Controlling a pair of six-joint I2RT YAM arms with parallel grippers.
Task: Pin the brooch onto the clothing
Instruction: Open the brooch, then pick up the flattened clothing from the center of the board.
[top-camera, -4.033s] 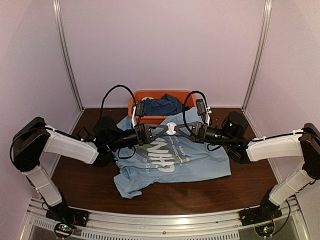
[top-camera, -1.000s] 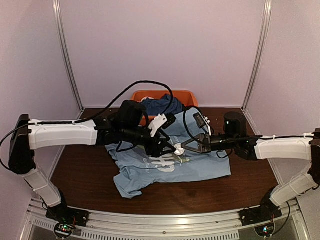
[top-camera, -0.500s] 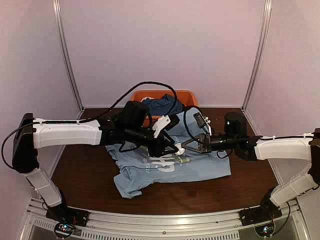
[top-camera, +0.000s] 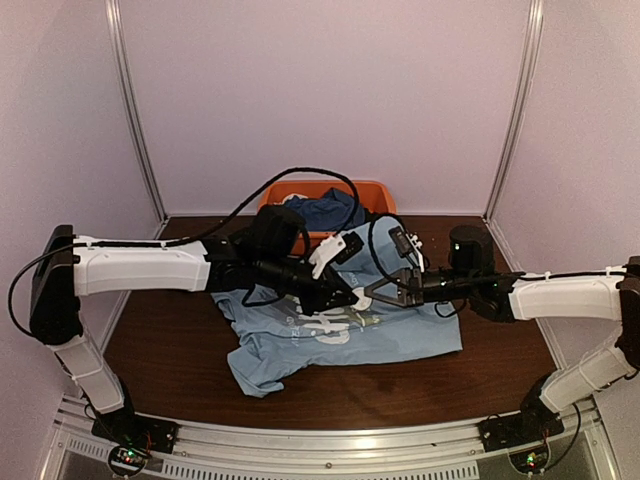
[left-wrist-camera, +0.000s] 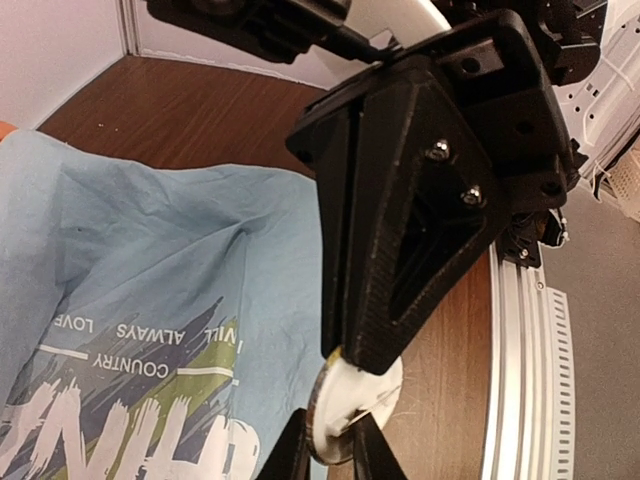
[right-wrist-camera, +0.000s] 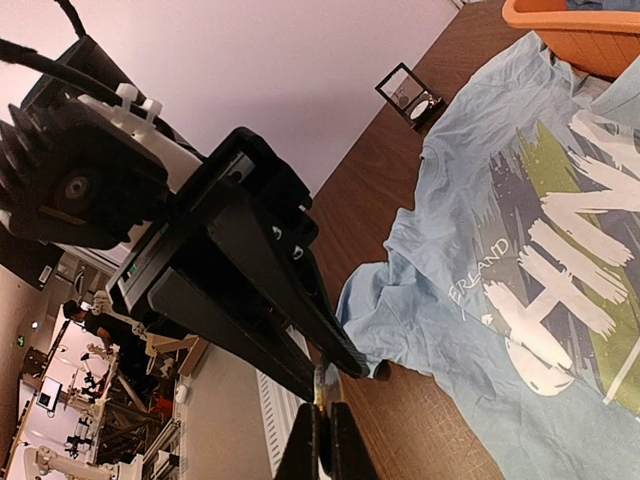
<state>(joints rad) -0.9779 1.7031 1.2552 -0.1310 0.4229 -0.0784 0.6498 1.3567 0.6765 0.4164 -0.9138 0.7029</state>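
Note:
The brooch (left-wrist-camera: 352, 405), a small round disc with a pale face, hangs in the air between both grippers above the clothing (top-camera: 400, 330). My left gripper (left-wrist-camera: 332, 455) has its two fingers around the disc's lower edge. From above, my right gripper (left-wrist-camera: 358, 352) is shut on the disc's upper edge. In the right wrist view the brooch (right-wrist-camera: 319, 388) shows edge-on between my right gripper's (right-wrist-camera: 320, 440) fingers, with the left gripper (right-wrist-camera: 352, 366) meeting it from the upper left. The clothing (right-wrist-camera: 520, 260) is a light blue T-shirt, print up, spread on the table.
An orange basket (top-camera: 372, 189) with a dark blue garment (top-camera: 325, 211) stands behind the shirt. A small black square case (right-wrist-camera: 410, 95) lies on the brown table (top-camera: 160, 350) beyond the shirt. White walls close the sides and back.
My left arm has reached further right to the right gripper, and its fingers have opened slightly around the brooch. The right arm has moved down, holding the brooch.

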